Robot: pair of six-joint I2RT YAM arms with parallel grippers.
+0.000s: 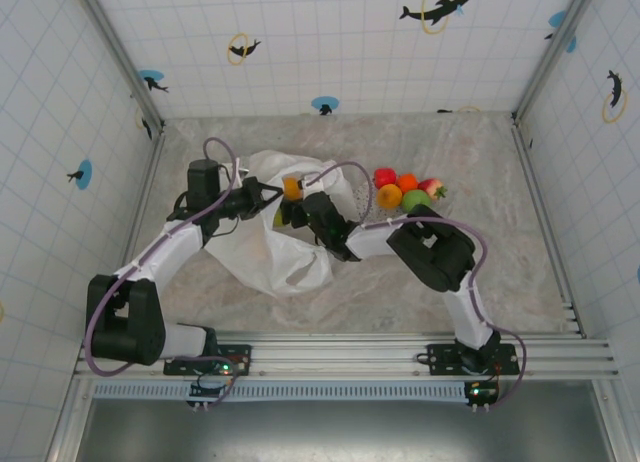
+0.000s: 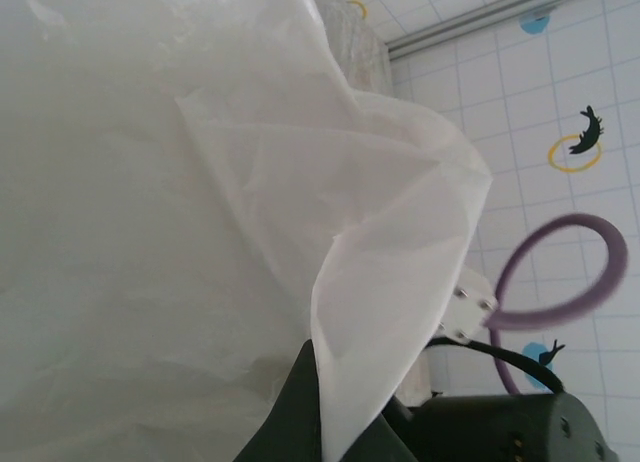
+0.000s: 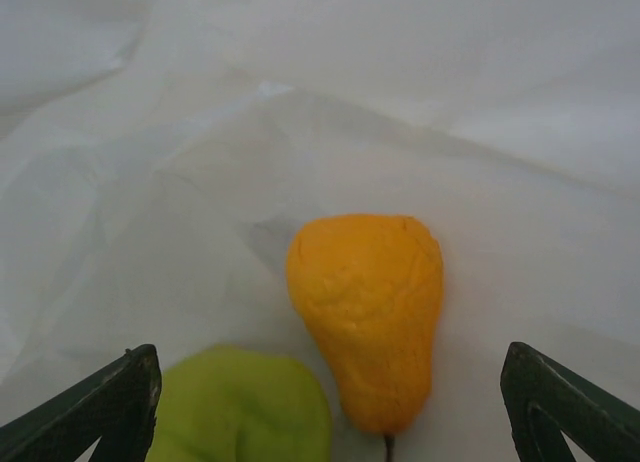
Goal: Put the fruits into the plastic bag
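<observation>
Marbled beige tabletop (image 1: 500,162), white plastic bag (image 1: 270,257), tiled walls (image 1: 330,42), dolphin stickers (image 1: 435,9)

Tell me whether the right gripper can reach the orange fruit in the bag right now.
Probably yes: the right gripper stands open facing the orange fruit, nothing between them; a green fruit lies close beside it inside the plastic bag.
</observation>
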